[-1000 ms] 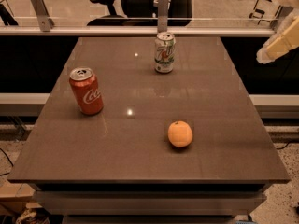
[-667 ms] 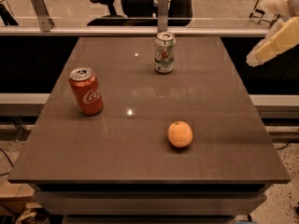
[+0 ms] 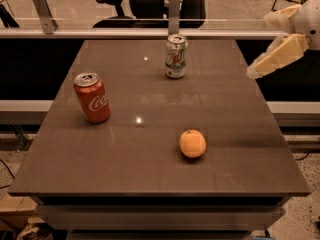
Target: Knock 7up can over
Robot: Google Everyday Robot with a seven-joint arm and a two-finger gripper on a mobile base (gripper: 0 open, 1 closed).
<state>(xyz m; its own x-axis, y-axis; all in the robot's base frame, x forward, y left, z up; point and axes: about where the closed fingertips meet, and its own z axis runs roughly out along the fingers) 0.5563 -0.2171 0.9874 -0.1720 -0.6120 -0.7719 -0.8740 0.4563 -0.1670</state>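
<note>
The 7up can [image 3: 176,56] stands upright at the far middle of the brown table [image 3: 150,169]. It is silver-white with green lettering and a silver top. My gripper [image 3: 256,70] hangs at the right edge of the view, beyond the table's right side. It is well to the right of the can and about level with it, pointing down and left. It touches nothing.
A red Coca-Cola can [image 3: 92,97] stands upright at the left. An orange [image 3: 192,143] lies in the middle front. A rail with metal posts [image 3: 173,6] runs behind the table, with office chairs [image 3: 140,1] beyond it.
My gripper has moved left and down, closer to the table's right edge. The cans and the orange have not moved.
</note>
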